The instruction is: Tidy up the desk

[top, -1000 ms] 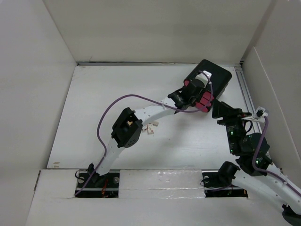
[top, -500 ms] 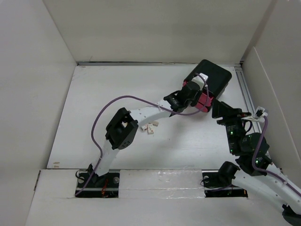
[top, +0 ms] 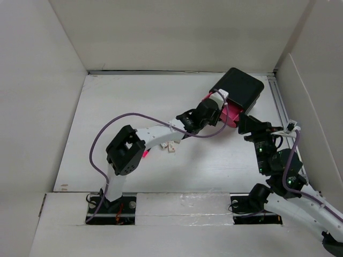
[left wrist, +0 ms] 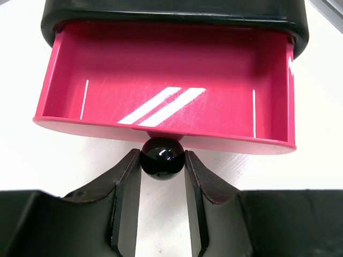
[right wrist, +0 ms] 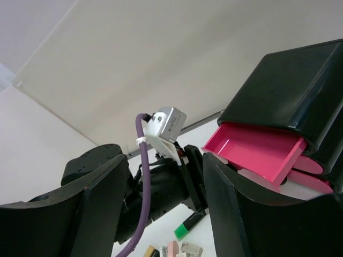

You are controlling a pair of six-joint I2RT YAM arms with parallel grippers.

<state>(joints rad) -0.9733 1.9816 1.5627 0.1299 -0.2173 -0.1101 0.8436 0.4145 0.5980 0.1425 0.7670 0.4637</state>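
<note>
The desk (top: 118,112) is the wide white tabletop. A small black box (top: 244,88) with pink drawers stands at its back right. My left gripper (left wrist: 163,158) is shut on the round black knob (left wrist: 163,156) of a pink drawer (left wrist: 166,80), which is pulled out and empty. In the top view the left gripper (top: 217,107) is at the box's front. My right gripper (right wrist: 166,198) is open and empty, held above the desk just right of the box front (top: 244,124). It looks at the open drawer (right wrist: 252,147).
Several small eraser-like pieces (top: 171,145) lie mid-desk under the left forearm. A green-tipped marker (right wrist: 187,225) lies beside them in the right wrist view. White wall panels enclose the desk on three sides. A metal rail (top: 280,101) runs along the right edge.
My left arm has drawn back toward the near left, pulling the pink drawer out of the black box. Its elbow has moved left and down. My right gripper has shifted slightly left.
</note>
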